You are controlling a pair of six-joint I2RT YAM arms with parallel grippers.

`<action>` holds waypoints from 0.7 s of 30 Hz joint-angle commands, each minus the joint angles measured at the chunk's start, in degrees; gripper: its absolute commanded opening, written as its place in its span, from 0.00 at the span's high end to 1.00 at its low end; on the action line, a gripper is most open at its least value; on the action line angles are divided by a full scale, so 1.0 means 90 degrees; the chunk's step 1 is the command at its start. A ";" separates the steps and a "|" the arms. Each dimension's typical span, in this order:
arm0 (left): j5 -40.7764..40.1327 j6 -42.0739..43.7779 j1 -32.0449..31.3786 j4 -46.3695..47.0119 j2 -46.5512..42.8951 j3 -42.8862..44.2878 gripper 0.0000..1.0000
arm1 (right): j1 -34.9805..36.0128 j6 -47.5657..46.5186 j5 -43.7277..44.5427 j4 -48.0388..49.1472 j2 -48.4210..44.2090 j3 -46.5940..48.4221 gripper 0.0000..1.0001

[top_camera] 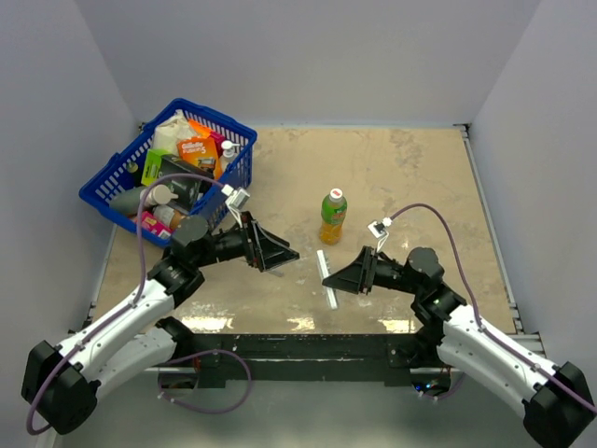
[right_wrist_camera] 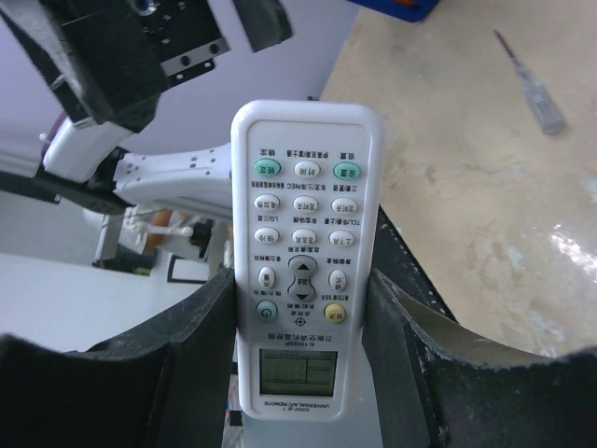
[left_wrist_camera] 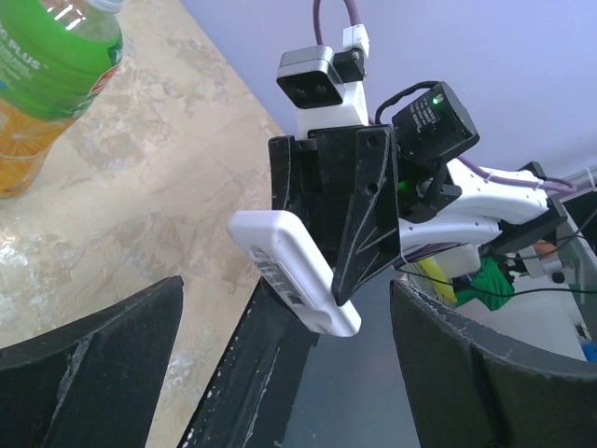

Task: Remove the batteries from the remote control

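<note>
My right gripper (top_camera: 353, 277) is shut on the white remote control (right_wrist_camera: 303, 243), which it grips by its long sides, button face toward the right wrist camera. From above the remote (top_camera: 326, 273) shows edge-on as a thin white bar, held up near the table's front. My left gripper (top_camera: 280, 252) is open and empty, just left of the remote. In the left wrist view the remote's back (left_wrist_camera: 291, 271) shows a dark narrow recess, between my wide-apart left fingers (left_wrist_camera: 93, 355). I cannot make out the batteries.
A green bottle (top_camera: 333, 216) stands just behind the remote. A blue basket (top_camera: 121, 177) full of packets sits at the back left. A thin grey stick (right_wrist_camera: 529, 82) lies on the table beyond the remote. Walls close in on three sides.
</note>
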 commanded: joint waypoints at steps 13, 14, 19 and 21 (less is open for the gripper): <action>0.0254 -0.0815 -0.0397 0.2150 0.0828 -0.0168 0.04 | 0.0607 0.0262 -0.0033 0.1709 0.0454 0.0595 0.64; 0.0274 -0.0864 -0.0426 0.2296 0.0935 -0.0159 0.05 | 0.0704 0.0252 -0.0004 0.1757 0.0513 0.0605 0.64; 0.0284 -0.0972 -0.0612 0.2433 0.1218 -0.0071 0.10 | 0.0871 0.0174 0.0055 0.2050 0.0942 0.0645 0.64; 0.0323 -0.1031 -0.0651 0.2570 0.1287 -0.0080 0.16 | 0.0978 0.0184 0.0113 0.2138 0.1031 0.0654 0.64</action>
